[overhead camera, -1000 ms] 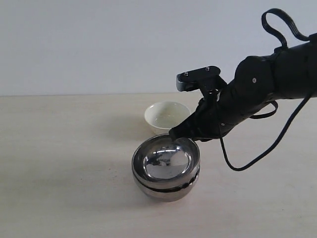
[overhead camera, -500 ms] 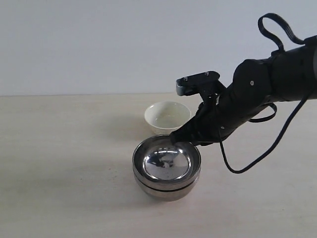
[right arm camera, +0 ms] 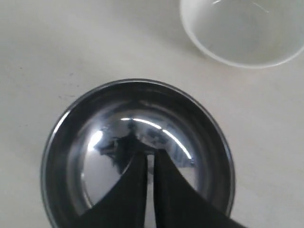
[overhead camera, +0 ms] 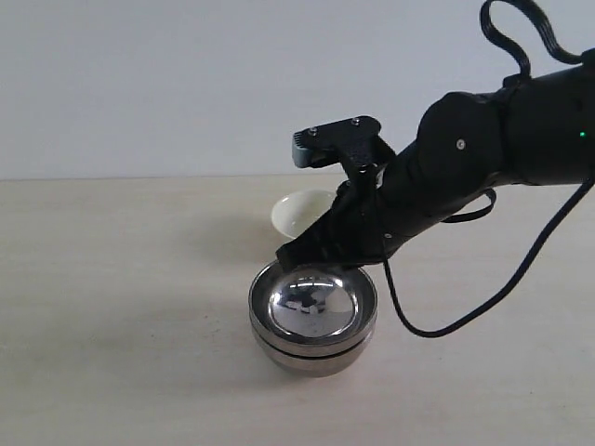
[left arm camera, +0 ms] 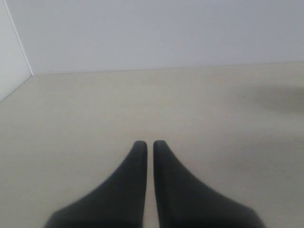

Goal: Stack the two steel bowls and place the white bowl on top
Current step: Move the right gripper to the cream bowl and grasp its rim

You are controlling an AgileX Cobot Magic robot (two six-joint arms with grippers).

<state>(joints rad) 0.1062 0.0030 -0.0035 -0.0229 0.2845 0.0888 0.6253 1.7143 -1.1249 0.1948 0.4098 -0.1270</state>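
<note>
The two steel bowls (overhead camera: 312,307) sit nested one inside the other on the counter (overhead camera: 121,307), open side up, the upper one's mirrored inside bare. The white bowl (overhead camera: 296,212) stands on the counter just behind this stack, apart from it and partly hidden by the right arm in the exterior view. The right pincer (right arm camera: 149,156) hangs over the stack's far rim, its tips pointing down into the upper bowl, drawn together to a thin slit with nothing between them. Whether it touches the metal cannot be told. The left pincer (left arm camera: 146,144) is likewise closed to a narrow slit, empty, over bare counter.
</note>
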